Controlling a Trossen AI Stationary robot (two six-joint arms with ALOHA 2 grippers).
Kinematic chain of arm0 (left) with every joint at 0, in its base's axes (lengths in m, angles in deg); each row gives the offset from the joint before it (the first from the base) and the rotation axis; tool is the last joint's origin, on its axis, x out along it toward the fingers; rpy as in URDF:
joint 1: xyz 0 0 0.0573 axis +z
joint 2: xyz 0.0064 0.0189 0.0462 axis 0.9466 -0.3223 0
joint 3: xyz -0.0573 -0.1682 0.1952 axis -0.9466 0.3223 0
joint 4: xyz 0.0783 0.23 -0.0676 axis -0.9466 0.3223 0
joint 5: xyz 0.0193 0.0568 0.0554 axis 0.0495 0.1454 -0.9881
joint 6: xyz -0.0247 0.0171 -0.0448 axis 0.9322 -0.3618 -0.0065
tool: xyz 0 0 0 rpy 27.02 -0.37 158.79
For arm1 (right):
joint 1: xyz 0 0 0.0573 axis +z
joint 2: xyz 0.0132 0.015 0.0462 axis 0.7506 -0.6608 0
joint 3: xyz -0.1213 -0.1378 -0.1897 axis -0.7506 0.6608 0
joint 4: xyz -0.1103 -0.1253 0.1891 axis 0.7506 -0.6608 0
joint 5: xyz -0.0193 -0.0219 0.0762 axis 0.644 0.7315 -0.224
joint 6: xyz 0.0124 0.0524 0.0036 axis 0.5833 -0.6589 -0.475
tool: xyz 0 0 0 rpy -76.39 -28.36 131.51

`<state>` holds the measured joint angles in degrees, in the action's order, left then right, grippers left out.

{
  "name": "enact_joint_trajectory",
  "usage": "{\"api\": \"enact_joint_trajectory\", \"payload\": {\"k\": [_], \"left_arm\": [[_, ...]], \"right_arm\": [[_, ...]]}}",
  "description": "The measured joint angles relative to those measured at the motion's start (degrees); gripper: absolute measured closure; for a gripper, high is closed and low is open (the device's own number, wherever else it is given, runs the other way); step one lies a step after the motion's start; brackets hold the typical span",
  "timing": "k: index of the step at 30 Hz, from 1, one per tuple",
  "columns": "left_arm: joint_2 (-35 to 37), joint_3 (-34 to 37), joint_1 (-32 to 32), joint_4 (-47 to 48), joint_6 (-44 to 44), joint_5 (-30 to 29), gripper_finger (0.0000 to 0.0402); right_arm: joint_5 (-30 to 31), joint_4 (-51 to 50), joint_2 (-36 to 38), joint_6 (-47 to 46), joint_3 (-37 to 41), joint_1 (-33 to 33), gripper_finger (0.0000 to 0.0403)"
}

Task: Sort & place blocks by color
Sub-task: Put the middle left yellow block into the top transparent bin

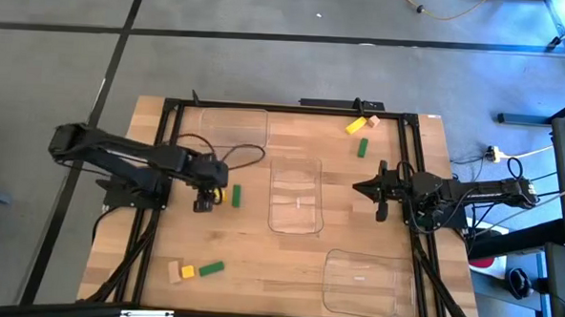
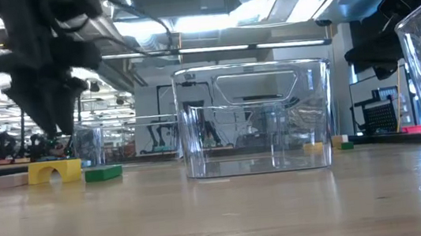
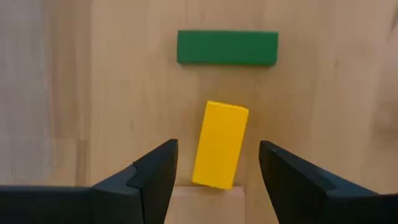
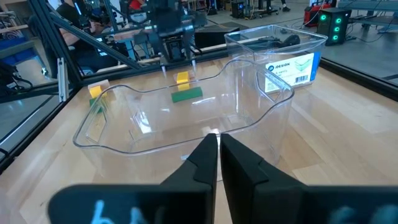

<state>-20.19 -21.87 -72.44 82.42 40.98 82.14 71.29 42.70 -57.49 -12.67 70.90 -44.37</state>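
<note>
My left gripper (image 1: pixel 204 205) hangs open, pointing down, left of the middle tray. In the left wrist view its fingers (image 3: pixel 158 171) stand either side of an oblong yellow block (image 3: pixel 219 144) lying flat on the table, with a gap on each side. A tan block (image 3: pixel 205 204) lies against the yellow one's end, farther back between the fingers. A green oblong block (image 3: pixel 227 48) lies crosswise just beyond. My right gripper (image 4: pixel 219 142) is shut, level, well to the right of the middle clear tray (image 1: pixel 295 195). More blocks lie in two groups: yellow (image 1: pixel 356 125), tan (image 1: pixel 372 119) and green (image 1: pixel 362 147) far right; tan (image 1: pixel 173 271), yellow (image 1: pixel 188 270) and green (image 1: pixel 211 267) near left.
Three clear plastic trays stand on the wooden table: one at the far left (image 1: pixel 231 128), one in the middle, one at the near right (image 1: pixel 361 281). A black frame (image 1: pixel 168 153) runs along the table's left, far and right sides. A cable (image 1: pixel 249 155) loops by the left wrist.
</note>
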Motion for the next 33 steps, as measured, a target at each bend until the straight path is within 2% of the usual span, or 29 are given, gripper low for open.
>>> {"api": "enact_joint_trajectory", "payload": {"k": [9,19,25,30,33], "left_arm": [[-9.11,0.00,-0.08,-2.36,-4.69,0.01,0.0183],[-15.03,0.00,-0.08,-4.03,-11.41,-0.01,0.0183],[-17.86,-0.26,-0.11,-4.14,-11.76,0.05,0.0189],[-17.49,-0.09,-0.11,-4.41,-11.90,0.03,0.0206],[-17.49,-0.07,-0.11,-4.43,-11.90,0.01,0.0235]], "right_arm": [[0.00,0.00,-0.01,0.00,0.01,0.00,0.0379],[0.01,0.00,-0.02,0.00,-0.01,-0.01,0.0379],[0.01,0.00,-0.02,0.00,0.00,-0.02,0.0379],[0.00,0.00,-0.02,0.00,-0.01,-0.01,0.0379],[0.00,0.00,-0.02,0.00,0.00,0.00,0.0379]]}}
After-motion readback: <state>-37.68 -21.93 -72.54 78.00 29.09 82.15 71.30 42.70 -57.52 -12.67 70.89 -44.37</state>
